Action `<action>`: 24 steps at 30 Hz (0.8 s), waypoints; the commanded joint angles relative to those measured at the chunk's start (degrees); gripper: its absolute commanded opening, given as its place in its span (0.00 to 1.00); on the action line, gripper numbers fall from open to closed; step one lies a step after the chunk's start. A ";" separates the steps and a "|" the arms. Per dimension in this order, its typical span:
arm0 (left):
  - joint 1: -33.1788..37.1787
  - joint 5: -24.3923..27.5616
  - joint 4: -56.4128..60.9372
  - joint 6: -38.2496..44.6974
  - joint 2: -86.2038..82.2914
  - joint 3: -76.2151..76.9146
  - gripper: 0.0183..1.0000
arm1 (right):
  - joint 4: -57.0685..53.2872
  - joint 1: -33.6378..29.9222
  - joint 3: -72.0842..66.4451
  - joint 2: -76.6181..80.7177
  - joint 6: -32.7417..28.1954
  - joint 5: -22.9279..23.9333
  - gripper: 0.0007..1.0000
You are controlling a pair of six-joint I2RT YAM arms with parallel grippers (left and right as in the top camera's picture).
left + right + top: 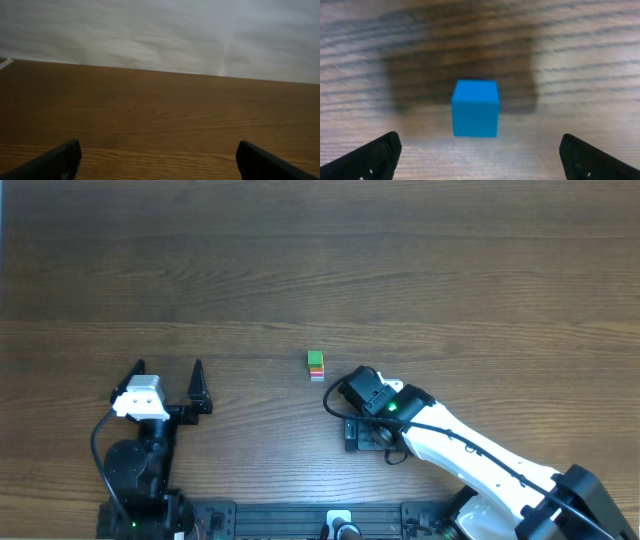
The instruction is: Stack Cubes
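**Cube stacking, pick-up stage.** The green-topped stack (pixel 316 364) is seen near the middle of the table (pixel 320 260). The blue cube (pixel 475 107) is set slightly nearer the arms' edge, framed but ungripped between the right arm's fingers (pixel 375 157), which are spread wide so it can be enclosed. The left arm's fingers (pixel 55 160) are held open toward the near-left corner, clear of the work

Left hand (pixel 167 372) and right hand (pixel 480 157) spread wide.
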 commanded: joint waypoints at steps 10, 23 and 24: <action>0.26 0.57 -0.15 0.66 -0.42 -0.24 1.00 | 5.68 -1.18 -2.21 2.43 -1.79 0.37 0.99; 0.26 0.57 -0.17 0.66 -0.42 -0.24 1.00 | 7.06 -1.18 -2.21 5.03 -1.75 1.29 0.70; 0.26 0.57 -0.15 0.66 -0.42 -0.24 1.00 | 7.23 -1.18 -2.21 5.14 -1.75 1.29 0.66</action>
